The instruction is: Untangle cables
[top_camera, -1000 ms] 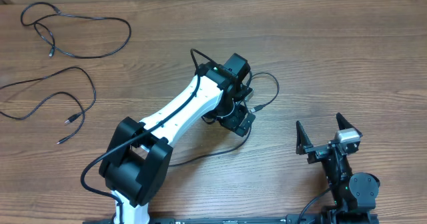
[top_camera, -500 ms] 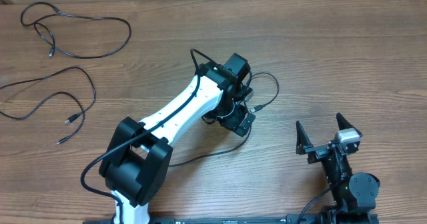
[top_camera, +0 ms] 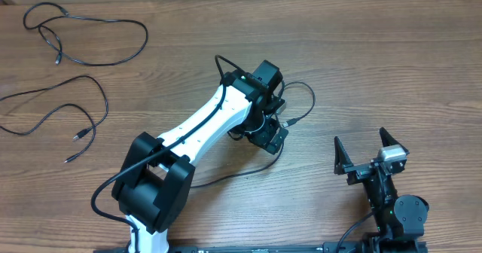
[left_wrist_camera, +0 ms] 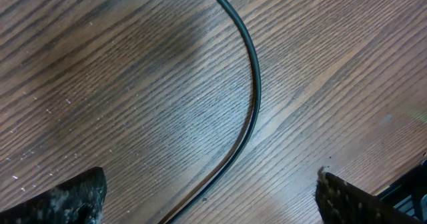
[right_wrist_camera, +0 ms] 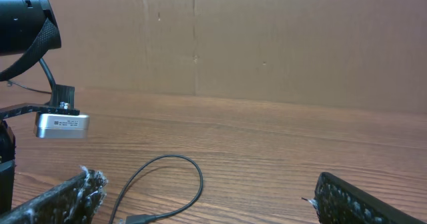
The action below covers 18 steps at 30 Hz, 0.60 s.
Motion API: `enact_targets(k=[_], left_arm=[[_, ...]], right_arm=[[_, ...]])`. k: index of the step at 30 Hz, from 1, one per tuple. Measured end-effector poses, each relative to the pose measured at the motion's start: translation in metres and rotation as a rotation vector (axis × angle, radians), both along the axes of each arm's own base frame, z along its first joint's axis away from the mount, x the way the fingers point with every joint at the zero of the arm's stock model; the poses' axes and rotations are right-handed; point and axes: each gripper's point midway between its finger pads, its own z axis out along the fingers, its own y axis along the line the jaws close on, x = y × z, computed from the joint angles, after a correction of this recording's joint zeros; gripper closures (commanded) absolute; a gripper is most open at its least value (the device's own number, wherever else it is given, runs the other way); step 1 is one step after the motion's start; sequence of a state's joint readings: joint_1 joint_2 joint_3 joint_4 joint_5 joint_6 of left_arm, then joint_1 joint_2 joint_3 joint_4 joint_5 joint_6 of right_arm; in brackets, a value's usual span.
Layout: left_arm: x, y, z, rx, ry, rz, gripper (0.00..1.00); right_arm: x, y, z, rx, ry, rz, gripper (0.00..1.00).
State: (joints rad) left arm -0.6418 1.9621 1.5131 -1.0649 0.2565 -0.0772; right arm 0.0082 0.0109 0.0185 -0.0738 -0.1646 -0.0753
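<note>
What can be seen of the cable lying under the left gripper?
The cable is a thin, smooth black cord lying loose and flat on the wooden table. In the overhead view it loops out beside the left gripper, ends there in a small plug, passes beneath the gripper and trails back toward the arm's base. In the left wrist view it curves between the open fingers, which do not touch it.

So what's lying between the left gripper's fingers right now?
In the left wrist view, one black cable curves across the wooden table between the open left gripper fingers, touching neither.
</note>
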Motion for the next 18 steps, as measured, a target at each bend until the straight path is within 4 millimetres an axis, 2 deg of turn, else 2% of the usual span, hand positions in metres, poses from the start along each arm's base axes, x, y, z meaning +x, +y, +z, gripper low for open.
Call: enact_targets(k=[18], left_arm=[[0.0031, 0.0011, -0.0006, 0.009, -0.016, 0.001, 0.01]], right_arm=[[0.0, 0.0001, 0.0, 0.0, 0.0, 0.0, 0.0]])
